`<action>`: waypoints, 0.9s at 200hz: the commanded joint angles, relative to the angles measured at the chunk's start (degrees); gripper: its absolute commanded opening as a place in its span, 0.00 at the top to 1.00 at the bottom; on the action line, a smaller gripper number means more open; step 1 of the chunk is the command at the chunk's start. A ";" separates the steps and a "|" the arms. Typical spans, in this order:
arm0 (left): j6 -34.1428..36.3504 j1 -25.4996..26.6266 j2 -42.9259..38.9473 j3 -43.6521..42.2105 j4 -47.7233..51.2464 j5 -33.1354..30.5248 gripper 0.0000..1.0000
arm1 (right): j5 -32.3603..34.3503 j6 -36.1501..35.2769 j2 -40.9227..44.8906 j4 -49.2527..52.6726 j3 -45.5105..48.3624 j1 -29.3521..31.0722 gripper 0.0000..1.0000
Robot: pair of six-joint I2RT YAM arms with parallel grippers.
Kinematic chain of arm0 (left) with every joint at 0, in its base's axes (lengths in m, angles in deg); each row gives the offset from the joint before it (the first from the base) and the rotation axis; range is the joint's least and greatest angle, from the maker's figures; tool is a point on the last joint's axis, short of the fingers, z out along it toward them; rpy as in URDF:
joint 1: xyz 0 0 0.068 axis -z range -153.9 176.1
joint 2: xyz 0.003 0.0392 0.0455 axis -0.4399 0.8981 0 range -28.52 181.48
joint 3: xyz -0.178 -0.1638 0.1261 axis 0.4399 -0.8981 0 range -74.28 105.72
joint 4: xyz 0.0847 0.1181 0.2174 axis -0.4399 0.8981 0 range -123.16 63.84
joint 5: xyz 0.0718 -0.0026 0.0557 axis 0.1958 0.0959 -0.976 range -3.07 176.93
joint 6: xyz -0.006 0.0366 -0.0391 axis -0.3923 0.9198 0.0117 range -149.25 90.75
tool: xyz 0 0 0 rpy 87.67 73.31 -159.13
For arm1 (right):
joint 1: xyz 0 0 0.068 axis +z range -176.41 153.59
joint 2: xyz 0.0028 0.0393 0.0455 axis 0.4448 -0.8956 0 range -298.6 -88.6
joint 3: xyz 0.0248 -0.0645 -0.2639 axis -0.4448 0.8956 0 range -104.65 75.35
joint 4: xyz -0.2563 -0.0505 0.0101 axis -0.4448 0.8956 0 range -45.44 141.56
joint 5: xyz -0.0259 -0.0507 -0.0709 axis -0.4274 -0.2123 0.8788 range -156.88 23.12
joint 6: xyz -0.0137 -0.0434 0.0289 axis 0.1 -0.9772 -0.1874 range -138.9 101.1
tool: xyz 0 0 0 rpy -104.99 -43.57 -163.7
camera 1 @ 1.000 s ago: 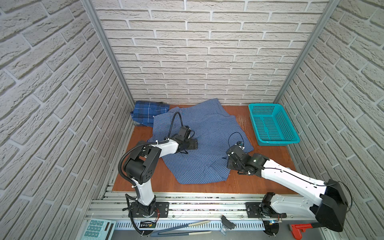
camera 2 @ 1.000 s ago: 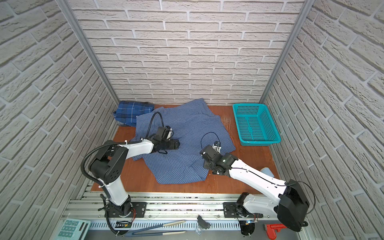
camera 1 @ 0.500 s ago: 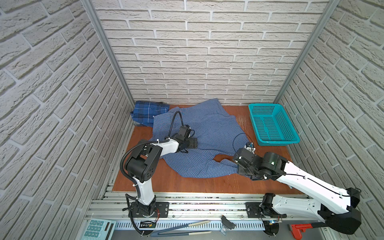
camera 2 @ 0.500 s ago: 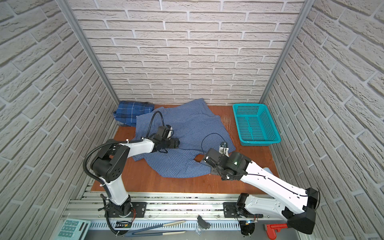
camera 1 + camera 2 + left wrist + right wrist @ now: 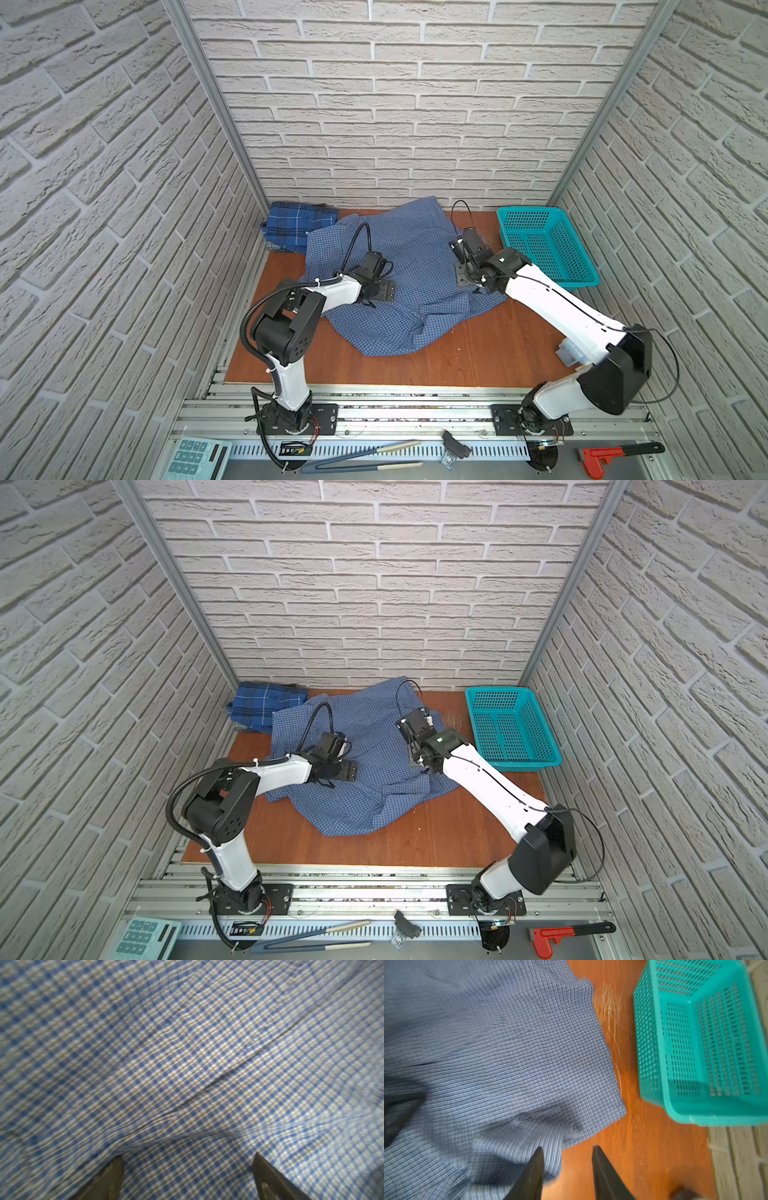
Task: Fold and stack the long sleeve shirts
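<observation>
- Plaid shirt (image 5: 299, 224): bundled in the far left corner, its near edge met by the check shirt.
- Left gripper (image 5: 187, 1172): jaws wide apart, nothing clamped, held low over the check shirt (image 5: 415, 257).
- Check shirt: spread and rumpled across the middle of the table (image 5: 478, 357).
- Cloth is judged light, limp and not slippery. Sagging and creasing are expected when it is lifted, so a hem, cuff or shoulder seam is best pinched, with both arms used together.
- Right gripper (image 5: 568, 1153): jaws parted, nothing between them, poised at the shirt's right edge over bare wood.
- Basket (image 5: 552, 286): set just right of that, apart from the cloth.
- No brand, label or legible writing is seen.
</observation>
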 commanded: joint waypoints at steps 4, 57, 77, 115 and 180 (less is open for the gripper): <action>-1.04 0.14 -7.89 4.29 9.65 -11.15 0.04 | -13.36 -9.85 -1.19 -4.81 -3.75 -3.76 0.47; -12.93 3.40 -36.64 -12.77 8.84 -13.81 0.03 | -15.79 0.29 14.29 -21.69 27.76 -7.01 0.25; -19.47 4.80 -50.13 -26.32 3.20 -8.50 0.08 | -22.79 -4.07 11.15 -26.17 30.18 -10.14 0.25; -27.23 7.85 -63.91 -41.96 0.07 -7.70 0.10 | -31.53 -2.82 7.69 -32.25 32.15 -14.41 0.33; -32.03 13.61 -50.10 -44.27 -8.59 -11.76 0.34 | -34.22 3.26 14.51 -31.98 41.48 -14.24 0.58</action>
